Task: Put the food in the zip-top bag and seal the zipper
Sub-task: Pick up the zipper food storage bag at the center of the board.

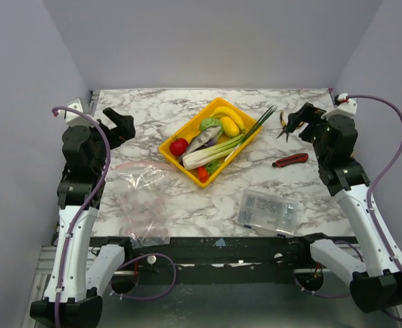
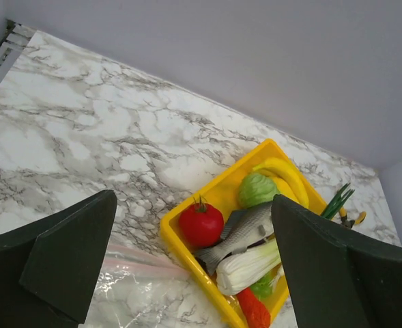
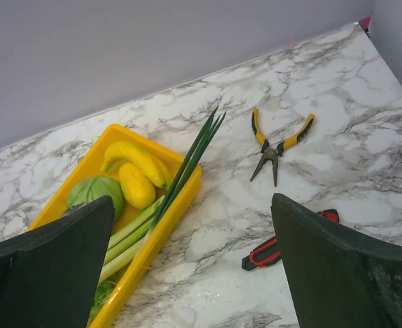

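On the marble table (image 1: 153, 109), the food (image 1: 204, 141) fills a yellow tray (image 3: 153, 249) between the 2 grippers, right of the left gripper (image 1: 121, 125) and left of the right gripper (image 1: 296, 119). The zip-top bag (image 1: 140, 201) lies flat nearer the left arm's base, its zipper (image 1: 139, 165) (a pink strip) facing the tray. Both arms stand raised, elbows bent, jaws spread wide and holding nothing.

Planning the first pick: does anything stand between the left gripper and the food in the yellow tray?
Nothing visible does. The open left gripper faces the yellow tray across the marble table, and the food lies uncovered in it.
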### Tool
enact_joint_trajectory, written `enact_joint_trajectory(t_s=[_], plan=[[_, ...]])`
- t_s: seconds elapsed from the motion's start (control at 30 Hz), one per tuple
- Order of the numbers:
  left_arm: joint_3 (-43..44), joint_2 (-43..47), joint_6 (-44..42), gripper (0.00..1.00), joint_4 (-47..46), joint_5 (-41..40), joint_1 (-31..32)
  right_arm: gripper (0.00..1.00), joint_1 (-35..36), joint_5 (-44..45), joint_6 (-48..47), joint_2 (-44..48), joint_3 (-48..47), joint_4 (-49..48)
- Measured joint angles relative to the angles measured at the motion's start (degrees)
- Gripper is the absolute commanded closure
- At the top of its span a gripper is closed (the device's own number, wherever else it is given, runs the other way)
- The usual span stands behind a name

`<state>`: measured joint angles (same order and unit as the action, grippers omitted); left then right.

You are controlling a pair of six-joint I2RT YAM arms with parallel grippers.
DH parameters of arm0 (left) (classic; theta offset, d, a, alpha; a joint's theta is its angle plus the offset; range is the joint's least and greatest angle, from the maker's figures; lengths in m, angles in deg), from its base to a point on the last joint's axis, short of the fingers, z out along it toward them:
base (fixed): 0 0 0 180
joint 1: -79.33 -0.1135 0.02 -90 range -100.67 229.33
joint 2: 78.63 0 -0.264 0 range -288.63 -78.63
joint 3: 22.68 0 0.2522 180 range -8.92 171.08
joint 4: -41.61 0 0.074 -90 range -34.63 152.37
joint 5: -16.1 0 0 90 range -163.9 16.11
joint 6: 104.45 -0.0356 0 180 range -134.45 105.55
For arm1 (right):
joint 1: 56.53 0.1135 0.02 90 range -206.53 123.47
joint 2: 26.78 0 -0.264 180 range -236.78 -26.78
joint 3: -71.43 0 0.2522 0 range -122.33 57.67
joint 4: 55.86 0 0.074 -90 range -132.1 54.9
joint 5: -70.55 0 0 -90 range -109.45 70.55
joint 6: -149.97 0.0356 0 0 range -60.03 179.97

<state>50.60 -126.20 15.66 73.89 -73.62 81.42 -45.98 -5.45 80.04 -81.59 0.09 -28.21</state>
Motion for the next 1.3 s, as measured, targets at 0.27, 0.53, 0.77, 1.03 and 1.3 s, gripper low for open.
enact_joint_trajectory(t_s=[0.27,0.53,0.77,1.03,1.3], plan=[[1.6,-3.8,7.4,0.02,9.0,-8.3,0.0,0.0,0.0,2.6,0.1,-2.6,-1.4,2.7],[3.9,-18.1,13.2,0.03,21.6,-11.4,-1.0,0.0,0.0,3.0,1.0,-3.7,-1.4,4.3],[11.8,-32.6,17.6,0.09,29.2,-7.7,-3.9,0.0,0.0,0.2,2.0,-3.7,-1.4,4.7],[23.4,-48.0,28.2,0.11,44.6,-6.8,-3.8,0.0,0.0,-2.2,4.0,-3.6,-1.4,6.0],[19.3,-48.0,37.5,0.11,49.6,-3.8,-3.9,0.0,0.0,-3.5,5.2,-3.6,-1.4,6.8]])
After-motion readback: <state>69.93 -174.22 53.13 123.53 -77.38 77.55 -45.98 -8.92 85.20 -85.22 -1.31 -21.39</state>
